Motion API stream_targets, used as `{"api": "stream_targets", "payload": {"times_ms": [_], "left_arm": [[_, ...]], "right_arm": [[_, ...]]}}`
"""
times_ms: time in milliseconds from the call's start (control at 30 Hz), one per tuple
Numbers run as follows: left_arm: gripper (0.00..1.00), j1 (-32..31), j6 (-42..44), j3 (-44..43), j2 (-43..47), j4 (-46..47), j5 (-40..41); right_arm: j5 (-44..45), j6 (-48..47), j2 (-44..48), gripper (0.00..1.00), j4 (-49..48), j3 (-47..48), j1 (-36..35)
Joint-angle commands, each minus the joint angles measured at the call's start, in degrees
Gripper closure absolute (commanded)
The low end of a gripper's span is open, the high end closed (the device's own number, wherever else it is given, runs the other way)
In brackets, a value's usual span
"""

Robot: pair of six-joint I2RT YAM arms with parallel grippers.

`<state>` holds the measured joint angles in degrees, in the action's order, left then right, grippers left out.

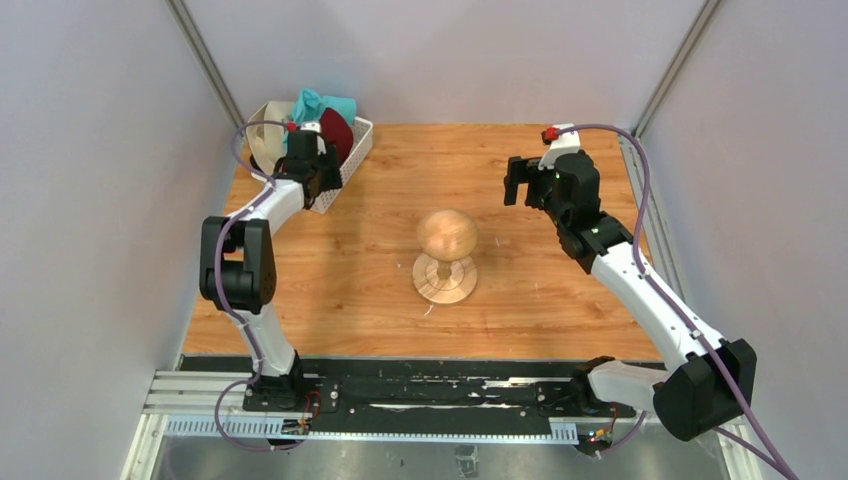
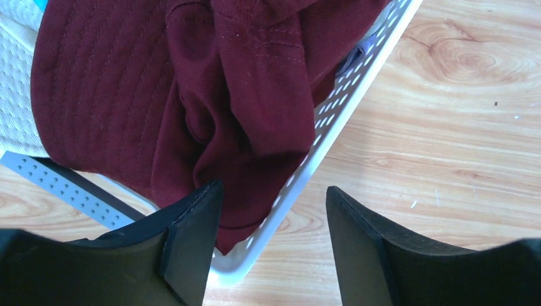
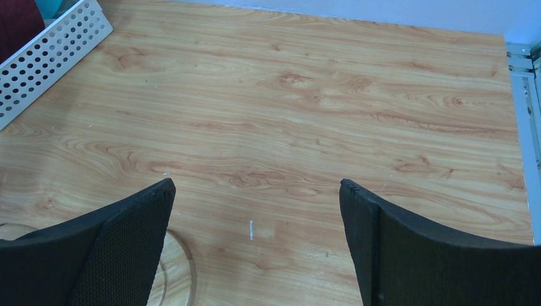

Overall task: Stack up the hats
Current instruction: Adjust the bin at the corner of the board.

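Presently, the white lattice basket (image 1: 358, 145) is found at the far left corner of the wooden table (image 1: 540, 300), and the hats that can be seen are held inside it. A beige hat (image 1: 263, 150) is seated against the basket's left side, a teal hat (image 1: 325, 103) is heaped at the back, and a maroon hat (image 2: 127, 95) is laid across the front, with one fold hanging down inside the rim at the near corner.

The left gripper (image 2: 274, 194) is positioned above that corner. Its jaws are set apart and nothing is clamped between them (the hanging maroon fold is seen just beside the inner face of one finger (image 2: 191, 236), and the basket rim and bare table are seen through the gap).

At the middle of the table, the wooden mushroom-shaped stand (image 1: 447, 240) is stood upright, with no hat placed on it and well apart from the basket.

To the right of the stand, the right gripper (image 3: 255, 185) is held above bare table. Its jaws are spread wide and nothing is grasped; an edge of the stand's round base is seen beside its left finger in the right wrist view.
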<state>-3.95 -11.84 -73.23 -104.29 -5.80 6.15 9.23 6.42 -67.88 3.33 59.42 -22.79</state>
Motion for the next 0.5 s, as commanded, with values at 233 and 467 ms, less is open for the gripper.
{"api": "stream_targets", "payload": {"times_ms": [233,467], "left_arm": [[0.51,-0.27,2.40,-3.25,-3.49,-0.90,0.54],[0.62,-0.27,2.93,-4.67,-5.48,-3.03,0.18]], "right_arm": [[0.77,-0.26,-0.06,0.01,-0.58,1.35,0.23],[0.80,-0.11,-0.19,0.01,-0.72,1.13,0.37]]}}
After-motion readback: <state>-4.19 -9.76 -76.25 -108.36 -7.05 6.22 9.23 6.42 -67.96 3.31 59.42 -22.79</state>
